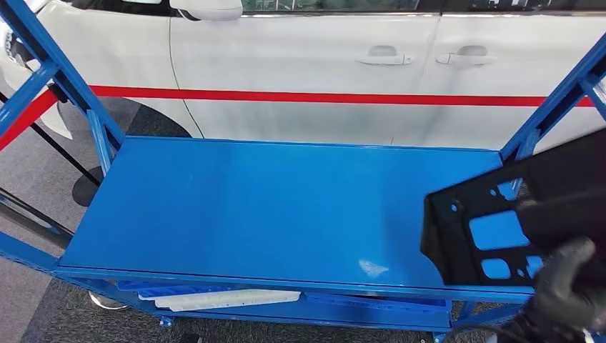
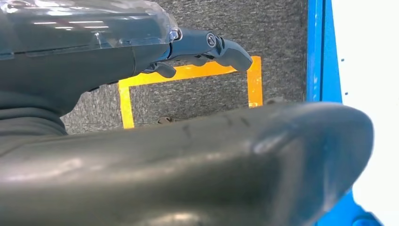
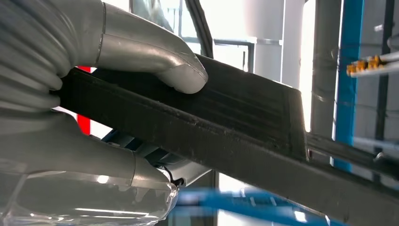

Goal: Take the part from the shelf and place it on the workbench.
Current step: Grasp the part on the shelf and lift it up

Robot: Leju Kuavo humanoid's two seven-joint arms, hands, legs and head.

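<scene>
Holding the black part (image 1: 500, 221) in my right robot hand (image 1: 568, 286) over the blue shelf (image 1: 271, 207).
My left robot hand (image 2: 202, 52) hangs empty, fingers apart, above grey carpet.

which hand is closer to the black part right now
Right. The right hand grips the black part above the blue shelf; the left hand hangs over grey floor, holding nothing.

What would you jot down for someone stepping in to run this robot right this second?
Right hand: grips the black perforated plastic part, held over the right end of the blue metal shelf, not set down.
Left hand: holds nothing, fingers apart, hanging over grey carpet with an orange tape square.
Done: part taken.
Left: lower it onto the bench, let go.
</scene>
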